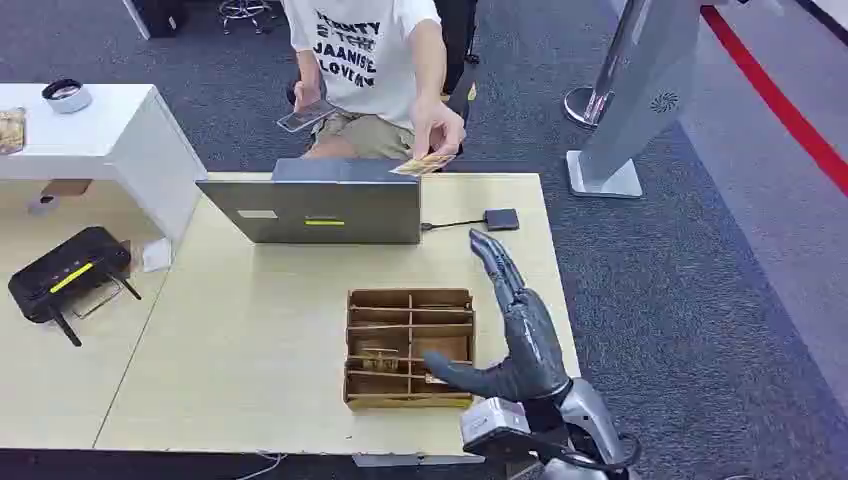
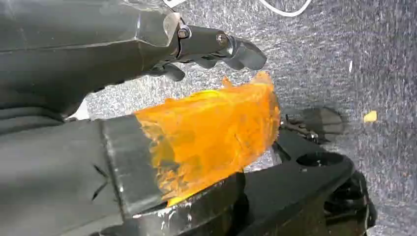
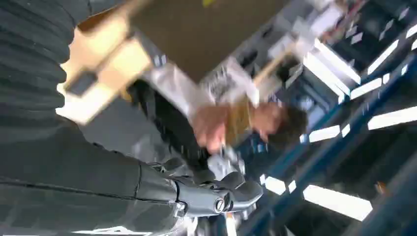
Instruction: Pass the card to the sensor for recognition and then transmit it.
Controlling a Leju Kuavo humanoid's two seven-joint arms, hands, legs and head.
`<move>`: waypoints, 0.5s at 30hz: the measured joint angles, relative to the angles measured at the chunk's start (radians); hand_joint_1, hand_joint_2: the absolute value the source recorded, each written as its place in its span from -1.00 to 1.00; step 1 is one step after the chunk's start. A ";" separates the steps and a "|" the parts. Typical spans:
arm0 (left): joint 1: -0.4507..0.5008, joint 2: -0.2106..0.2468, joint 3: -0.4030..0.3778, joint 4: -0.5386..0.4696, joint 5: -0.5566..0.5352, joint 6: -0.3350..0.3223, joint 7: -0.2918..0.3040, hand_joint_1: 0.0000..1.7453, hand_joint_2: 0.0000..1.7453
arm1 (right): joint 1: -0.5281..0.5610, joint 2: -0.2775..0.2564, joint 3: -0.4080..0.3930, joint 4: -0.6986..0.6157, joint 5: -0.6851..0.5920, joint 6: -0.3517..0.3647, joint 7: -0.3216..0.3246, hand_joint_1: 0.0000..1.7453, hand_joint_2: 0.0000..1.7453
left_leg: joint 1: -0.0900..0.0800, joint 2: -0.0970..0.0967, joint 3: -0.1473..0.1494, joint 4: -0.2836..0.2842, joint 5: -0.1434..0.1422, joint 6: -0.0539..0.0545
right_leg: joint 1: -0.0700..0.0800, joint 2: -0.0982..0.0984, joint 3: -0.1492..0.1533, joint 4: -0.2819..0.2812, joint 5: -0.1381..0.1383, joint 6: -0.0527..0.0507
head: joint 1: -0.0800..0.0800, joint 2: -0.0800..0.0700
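Right hand (image 1: 515, 335) hovers over the wooden organizer (image 1: 410, 347), fingers spread, empty. Card (image 1: 424, 163) sits in the person's hand (image 1: 436, 128) behind the laptop (image 1: 318, 207); handover looks done. Next: retract clear. Left hand (image 2: 216, 46): fingers open, holding nothing.

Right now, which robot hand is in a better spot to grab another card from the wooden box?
The right hand, probably. It is raised with fingers spread beside the wooden box on the table. The left hand hangs down over the carpet.
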 joint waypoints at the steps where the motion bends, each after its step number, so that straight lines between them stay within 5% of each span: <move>1: 0.000 0.000 0.000 0.000 -0.002 -0.001 0.002 -1.00 -1.00 | -0.010 0.005 0.000 -0.001 0.026 -0.019 0.008 -1.00 1.00 | 0.000 0.000 0.000 0.000 0.000 0.000 | 0.000 0.000 0.000 0.000 0.000 0.000 | 0.000 0.000; 15: -0.006 -0.006 -0.007 0.000 -0.033 -0.005 0.028 -1.00 -1.00 | -0.116 0.055 0.003 0.060 0.338 -0.193 0.110 -1.00 1.00 | 0.000 0.000 0.000 0.000 0.000 0.000 | 0.000 0.000 0.000 0.000 0.000 0.000 | 0.000 0.000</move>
